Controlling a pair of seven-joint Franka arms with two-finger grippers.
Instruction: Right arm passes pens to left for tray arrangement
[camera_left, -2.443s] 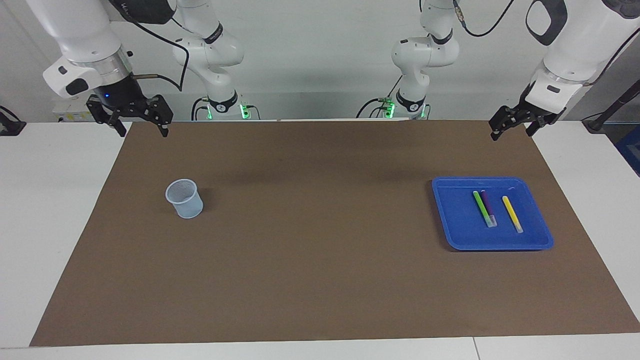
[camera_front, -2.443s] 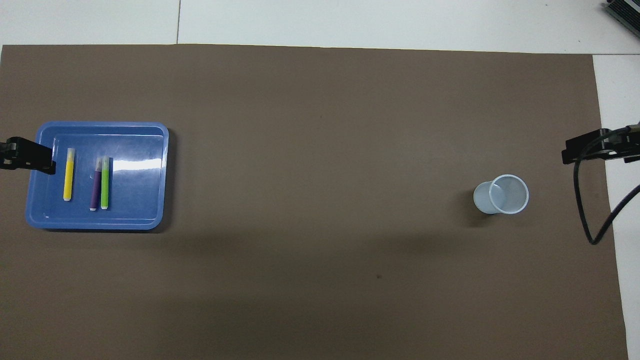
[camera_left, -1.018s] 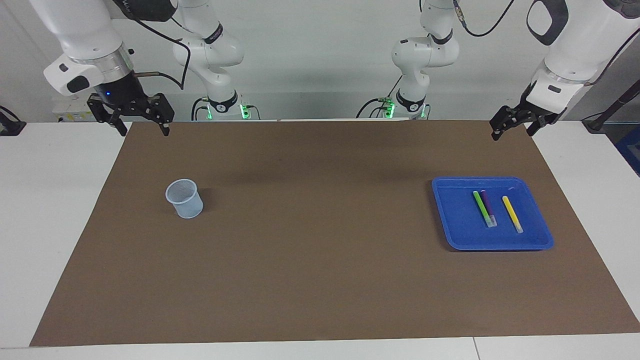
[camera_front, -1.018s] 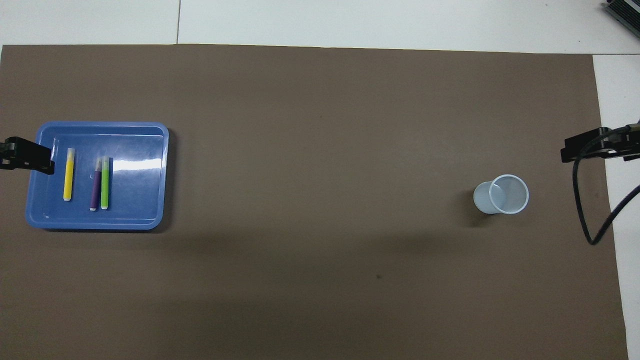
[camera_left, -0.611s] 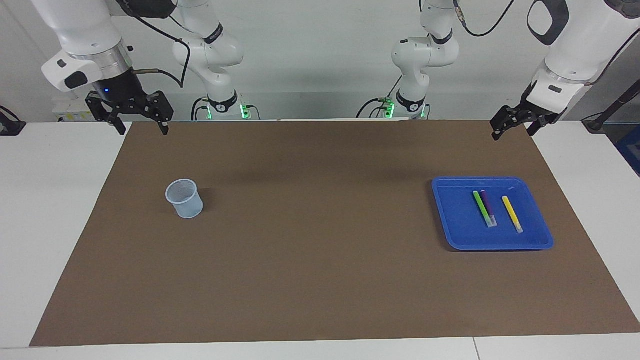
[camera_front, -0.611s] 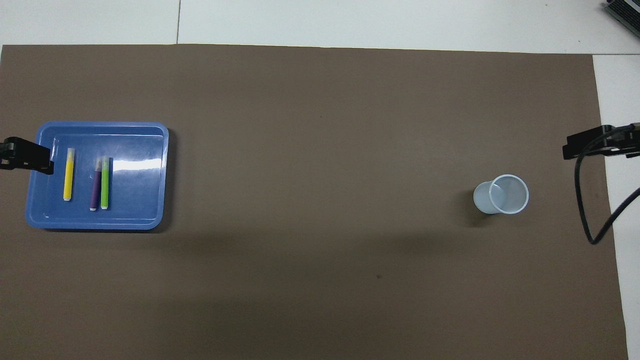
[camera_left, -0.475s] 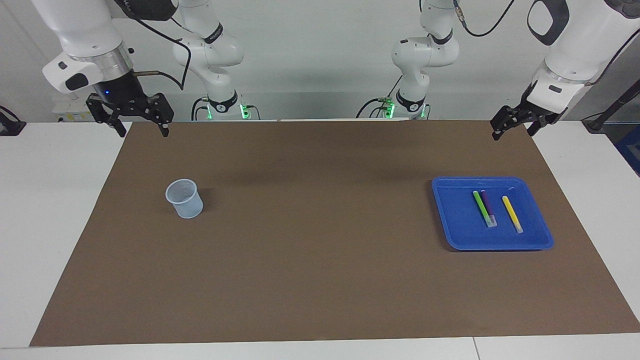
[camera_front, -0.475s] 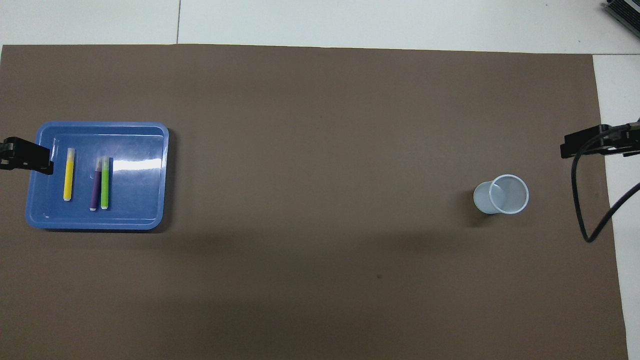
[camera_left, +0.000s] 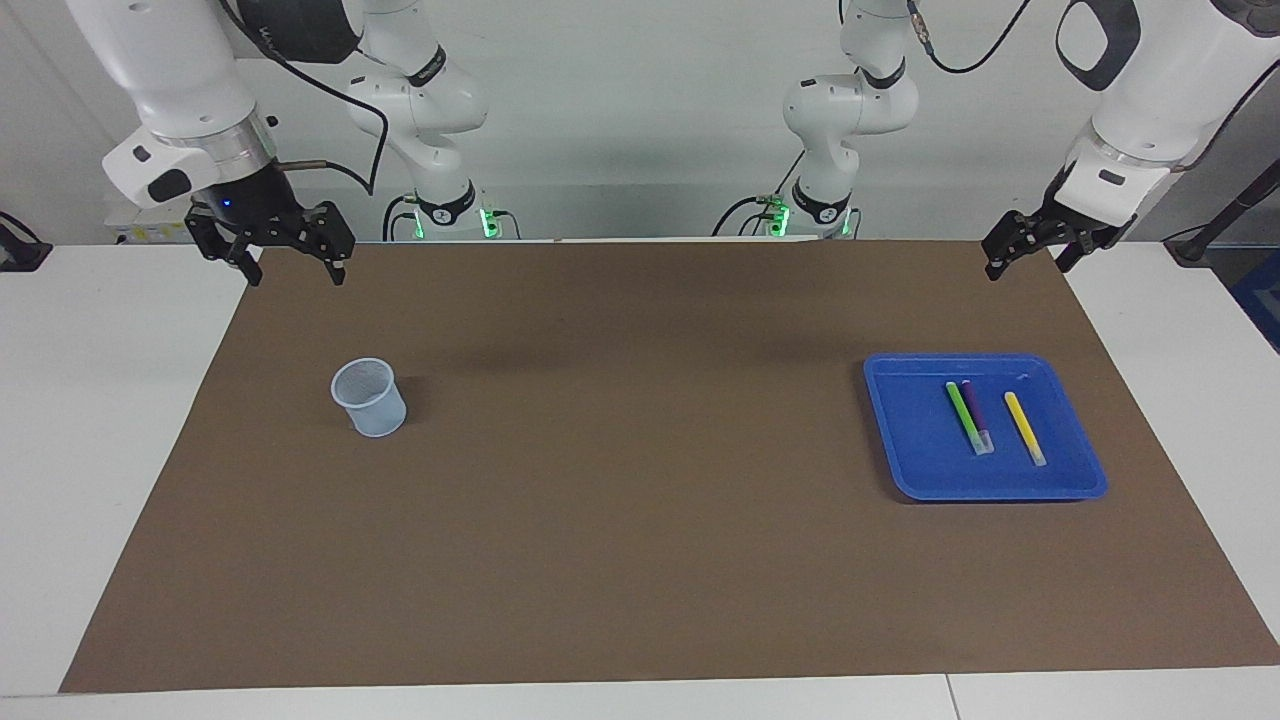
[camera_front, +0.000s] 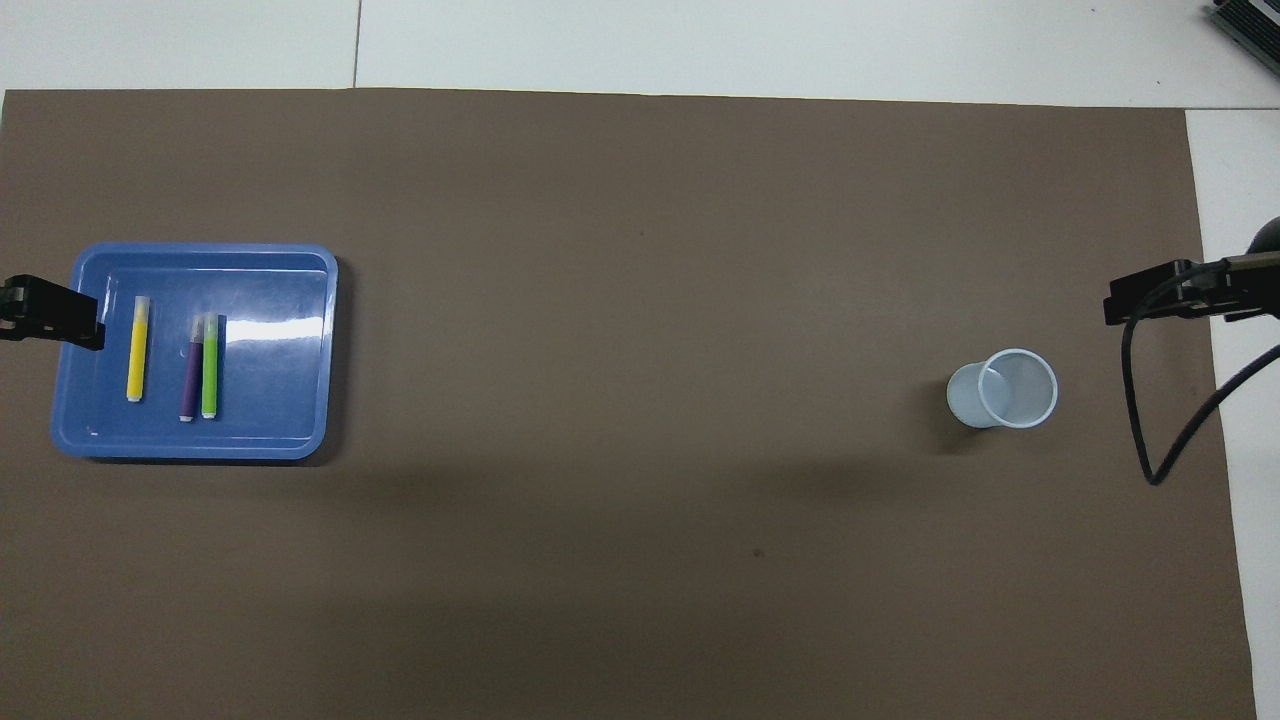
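Now that my right gripper hangs high over the table, fingers apart like the waiting left gripper's, all three pens lie in the tray.

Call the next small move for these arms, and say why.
Probably none beyond parking: the yellow marker pen, purple marker pen and bright green marker pen all lie in the shallow blue plastic tray; the translucent pale blue cup looks empty. The right gripper and left gripper hang open, holding nothing, near the mat's robot-side corners.
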